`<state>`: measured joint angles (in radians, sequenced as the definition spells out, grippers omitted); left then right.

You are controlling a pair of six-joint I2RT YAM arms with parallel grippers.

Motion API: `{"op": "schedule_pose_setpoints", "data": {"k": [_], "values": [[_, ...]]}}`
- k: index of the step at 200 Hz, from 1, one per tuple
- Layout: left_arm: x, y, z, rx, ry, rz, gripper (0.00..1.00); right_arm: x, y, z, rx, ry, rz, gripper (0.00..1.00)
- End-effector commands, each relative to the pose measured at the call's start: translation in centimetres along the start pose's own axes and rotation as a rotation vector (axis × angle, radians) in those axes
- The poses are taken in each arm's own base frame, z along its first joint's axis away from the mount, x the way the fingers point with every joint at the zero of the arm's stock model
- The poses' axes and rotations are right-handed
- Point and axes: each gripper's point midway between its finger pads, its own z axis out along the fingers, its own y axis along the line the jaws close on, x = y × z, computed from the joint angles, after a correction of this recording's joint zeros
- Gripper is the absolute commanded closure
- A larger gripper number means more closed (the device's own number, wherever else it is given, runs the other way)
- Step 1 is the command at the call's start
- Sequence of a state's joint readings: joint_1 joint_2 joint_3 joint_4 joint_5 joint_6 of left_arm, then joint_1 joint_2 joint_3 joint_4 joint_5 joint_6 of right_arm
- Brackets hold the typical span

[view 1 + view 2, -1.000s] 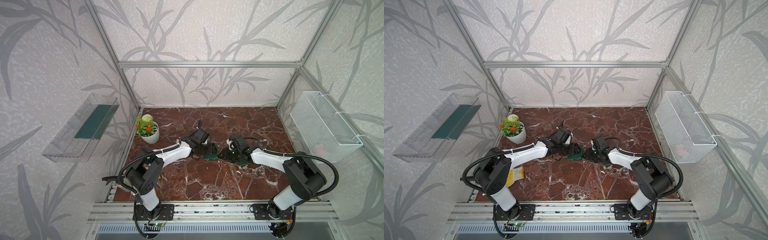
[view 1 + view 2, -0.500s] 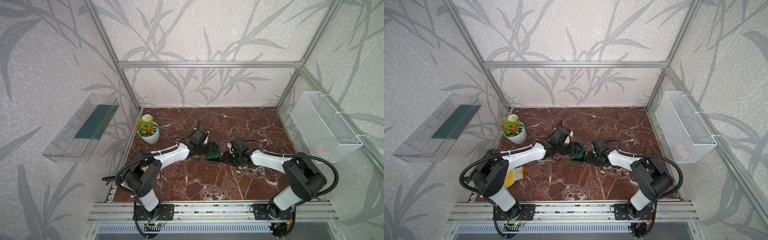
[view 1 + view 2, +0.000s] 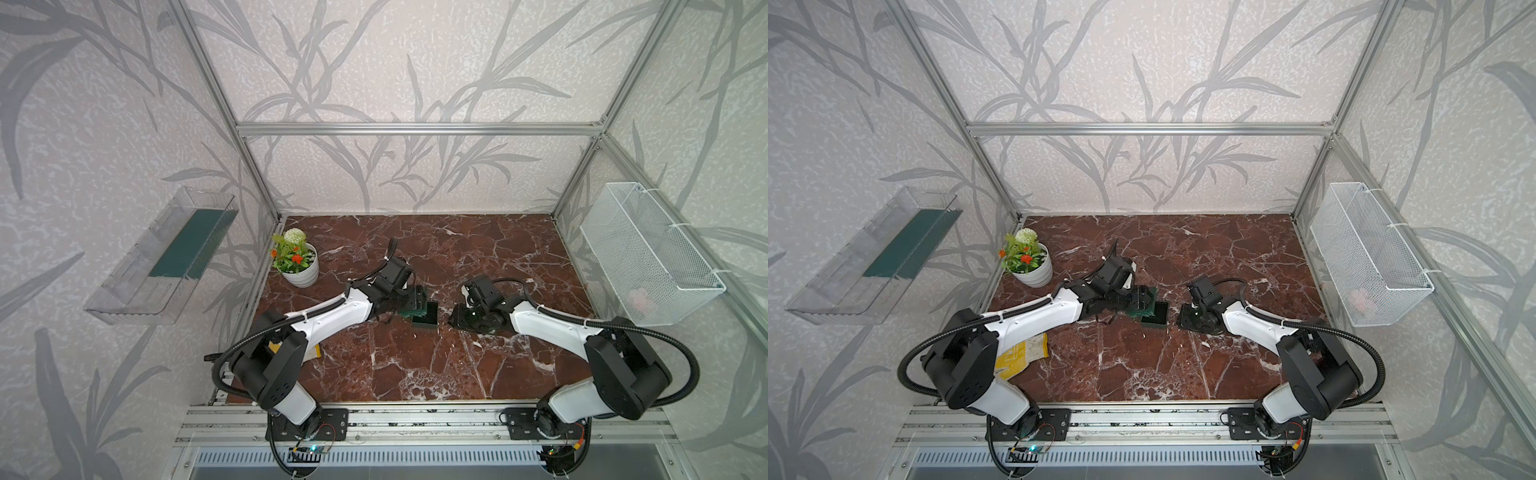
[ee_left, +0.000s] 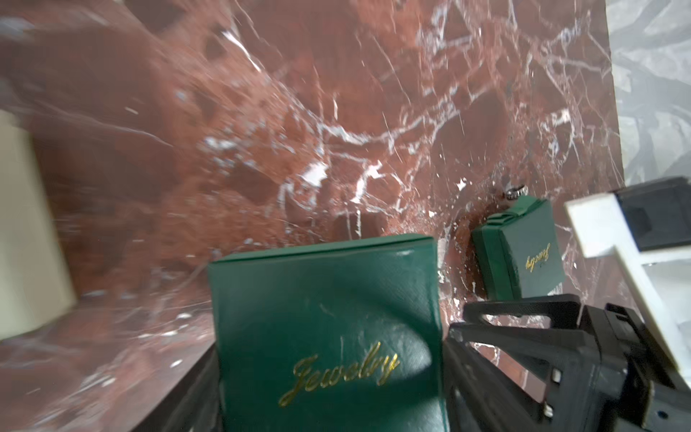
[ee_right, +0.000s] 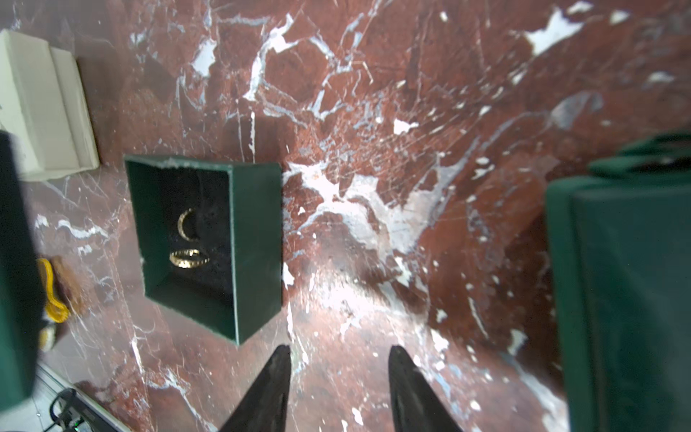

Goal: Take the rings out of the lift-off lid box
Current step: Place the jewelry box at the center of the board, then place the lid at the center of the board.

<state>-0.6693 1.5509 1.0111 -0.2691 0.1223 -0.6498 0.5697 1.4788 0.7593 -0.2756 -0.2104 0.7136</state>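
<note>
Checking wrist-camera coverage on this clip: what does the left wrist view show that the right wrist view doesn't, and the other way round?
Left wrist only: gold "Jewelry" lettering on the lid held in the left gripper, and a silver ring beside the closed green box. Right wrist only: the open box base with two gold rings inside, and the right gripper, open and empty. Both: the marble table and that closed green box with its bow.
</note>
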Motion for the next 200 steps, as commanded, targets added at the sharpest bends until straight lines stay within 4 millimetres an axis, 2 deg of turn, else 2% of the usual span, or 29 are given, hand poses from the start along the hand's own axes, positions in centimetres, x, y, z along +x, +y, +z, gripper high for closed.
{"op": "schedule_pose_setpoints", "data": {"k": [1, 44, 74, 98, 124, 147, 160, 187, 190, 200], "values": [[0.7, 3.8, -1.9, -0.157, -0.022, 0.029, 0.36, -0.4, 0.4, -1.7, 0.02, -0.016, -0.067, 0.54], [3.5, 8.7, -2.8, -0.338, 0.014, 0.061, 0.36, -1.1, 2.2, -2.6, 0.004, -0.015, -0.172, 0.54], [4.7, 10.0, -2.4, -0.371, 0.03, 0.072, 0.36, -1.6, 3.9, -2.5, -0.018, -0.019, -0.227, 0.53], [4.8, 10.3, -1.7, -0.383, 0.041, 0.079, 0.36, -2.0, 5.7, -1.8, -0.034, -0.006, -0.281, 0.53], [4.8, 9.5, -0.5, -0.343, 0.055, 0.088, 0.35, -1.9, 6.8, -0.3, -0.047, 0.037, -0.28, 0.54], [4.7, 9.5, 0.2, -0.351, 0.071, 0.095, 0.22, -1.8, 7.6, 0.8, -0.063, 0.052, -0.289, 0.54], [4.5, 9.2, 0.0, -0.349, 0.071, 0.1, 0.15, -1.5, 8.0, 1.3, -0.06, 0.062, -0.309, 0.54], [3.6, 8.7, -1.4, -0.331, 0.026, 0.102, 0.09, -1.2, 8.5, 1.8, -0.035, 0.066, -0.354, 0.55], [3.5, 8.6, -1.5, -0.329, 0.021, 0.101, 0.08, -0.9, 8.1, 2.6, -0.018, 0.084, -0.355, 0.55], [3.1, 8.5, -2.1, -0.329, 0.006, 0.108, 0.07, -0.7, 8.0, 3.0, -0.008, 0.095, -0.365, 0.55]]}}
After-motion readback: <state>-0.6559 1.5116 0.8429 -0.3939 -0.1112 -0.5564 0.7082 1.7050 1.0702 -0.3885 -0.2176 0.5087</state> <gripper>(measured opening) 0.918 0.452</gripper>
